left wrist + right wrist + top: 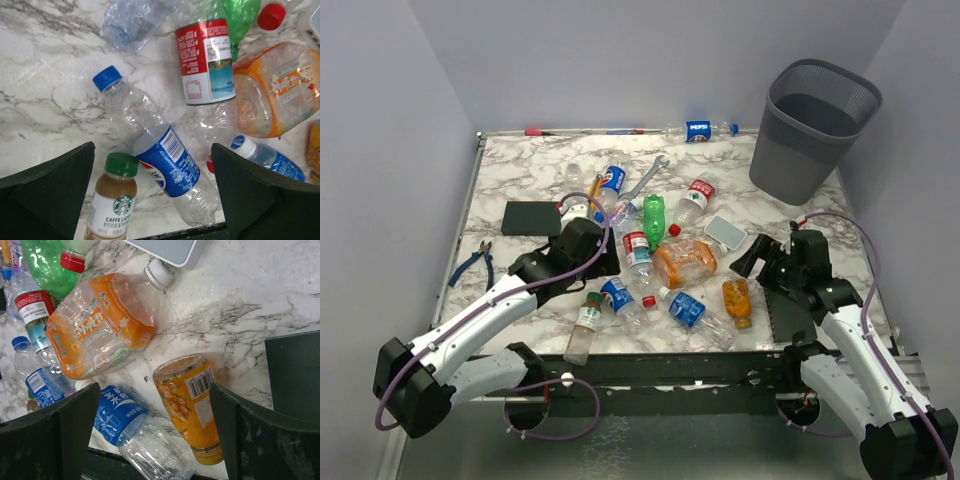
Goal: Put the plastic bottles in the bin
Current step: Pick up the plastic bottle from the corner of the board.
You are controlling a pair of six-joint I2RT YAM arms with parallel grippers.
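Plastic bottles (650, 270): heaped mid-table toward the near edge, with one stray at the far edge. Bin (815, 125): far right corner. Left gripper (155, 200): spread above a blue-label bottle (167, 167). It is probably best closed across the label, as a latte bottle (112, 200) lies just beside. Right gripper (150, 435): spread over a small orange bottle (192, 405) by the near edge. The right edge looks the freest route to the bin.
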